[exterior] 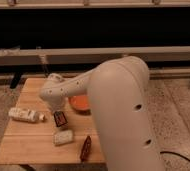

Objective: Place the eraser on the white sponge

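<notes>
The big white robot arm bends down over the wooden desk [23, 142]. Its pincer [56, 108] points down near the middle of the desk, right above the eraser [60, 118]. I cannot tell if the pincer is spread or pinching the eraser, because the end of the arm hides that. The eraser is a small dark block with reddish edges. It is very near the white sponge [63, 136], just behind it, but not on it. I cannot tell if it rests on the desk or hangs a bit above it.

I think a few things could go wrong. The sponge is small and soft, so the eraser could land on its edge and slide off. If the hold is weak, the eraser could drop too soon. The arm could also bump the orange bowl [81, 104] just beside it, or push the sponge toward the dark red stick [86, 148]. A white bottle [25, 115] lies off to one side.
</notes>
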`<state>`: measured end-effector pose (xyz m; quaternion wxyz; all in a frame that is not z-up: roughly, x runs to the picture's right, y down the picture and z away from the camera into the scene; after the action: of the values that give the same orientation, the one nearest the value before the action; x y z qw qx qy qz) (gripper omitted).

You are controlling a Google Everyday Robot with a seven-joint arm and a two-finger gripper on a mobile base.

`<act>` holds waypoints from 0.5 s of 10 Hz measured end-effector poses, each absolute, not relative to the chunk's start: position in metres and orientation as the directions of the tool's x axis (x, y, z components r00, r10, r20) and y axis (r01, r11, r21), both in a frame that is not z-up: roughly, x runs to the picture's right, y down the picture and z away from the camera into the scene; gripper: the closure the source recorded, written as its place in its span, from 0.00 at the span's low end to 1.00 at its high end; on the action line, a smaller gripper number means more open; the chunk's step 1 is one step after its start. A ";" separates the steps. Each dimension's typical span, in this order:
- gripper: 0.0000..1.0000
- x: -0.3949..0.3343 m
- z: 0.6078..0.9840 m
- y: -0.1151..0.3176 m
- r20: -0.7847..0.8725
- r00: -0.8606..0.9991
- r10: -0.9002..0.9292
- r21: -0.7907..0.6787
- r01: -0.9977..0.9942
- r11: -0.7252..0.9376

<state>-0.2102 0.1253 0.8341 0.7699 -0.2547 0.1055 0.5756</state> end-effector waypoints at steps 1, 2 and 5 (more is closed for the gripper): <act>0.73 -0.204 0.832 0.127 -0.457 0.314 0.832 -0.268 -0.941 0.208; 0.84 -0.202 0.824 0.131 -0.457 0.317 0.831 -0.271 -0.939 0.210; 0.91 -0.198 0.811 0.141 -0.459 0.304 0.835 -0.270 -0.943 0.195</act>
<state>-0.1983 0.1409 0.8105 0.7658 -0.2561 0.1055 0.5803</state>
